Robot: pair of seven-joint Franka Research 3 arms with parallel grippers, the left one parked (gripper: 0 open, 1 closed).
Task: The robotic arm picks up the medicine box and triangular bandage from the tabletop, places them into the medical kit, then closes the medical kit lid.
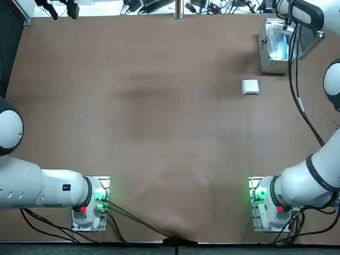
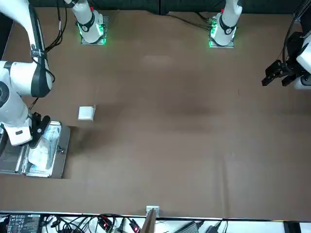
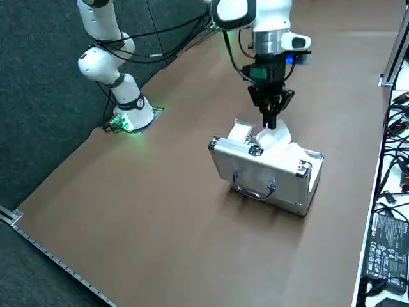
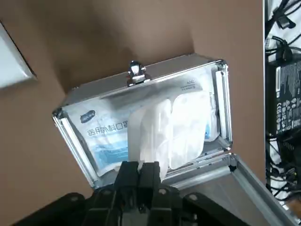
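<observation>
Now, your right gripper (image 4: pixel 140 165): grasping the bandage packet (image 4: pixel 189 127) at the open case (image 3: pixel 255 171)
Medicine box (image 1: pixel 250 87): on your table (image 1: pixel 143 133)

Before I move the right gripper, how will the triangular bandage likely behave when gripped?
Probably soft and squashable: the triangular bandage bulges in two puffy lobes. Its wrapper may slip a little, as it looks smooth and shiny beside the right gripper. It seems light for its size, being only a padded packet.

The case (image 3: pixel 259 173) is silver; the table (image 3: pixel 172 211) looks brown.
</observation>
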